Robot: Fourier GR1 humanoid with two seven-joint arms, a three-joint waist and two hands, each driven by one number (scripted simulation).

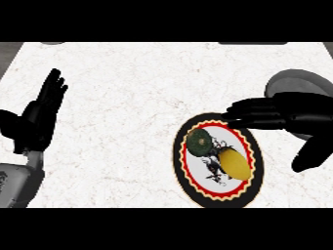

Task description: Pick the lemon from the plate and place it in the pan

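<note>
**Right hand over the plate's far rim, lemon on the plate**

Over the far right rim of the plate, there's the robot's black right hand (pixel 288 116), coming in from the right edge of the head view, fingers (pixel 250 113) stretched out leftward and lying close together, thumb (pixel 312 154) hanging down apart from them. Nothing between fingers and thumb: the hand holds nothing. The fingertips sit over the plate's upper right edge, above the lemon and short of it.

Just below those fingertips, the round white plate with a black rim and a red and yellow scalloped border (pixel 190 185) lies on the counter, a dark drawing at its centre. On it, the smooth yellow oval lemon (pixel 233 163) rests toward the lower right of the middle, tilted. Up and left of it on the same plate is a dark green round piece with a pale centre (pixel 200 140), close to the lemon; whether they touch I cannot tell.

Behind the right hand, at the right edge, a grey round pan (pixel 299 83) shows partly, much of it hidden by the hand.

Well across the white marbled counter top (pixel 126 97), at the left, the black left hand (pixel 32 122) stands on its grey forearm (pixel 10 183), fingers straight and pointing up, thumb out to the side, resting.
</note>
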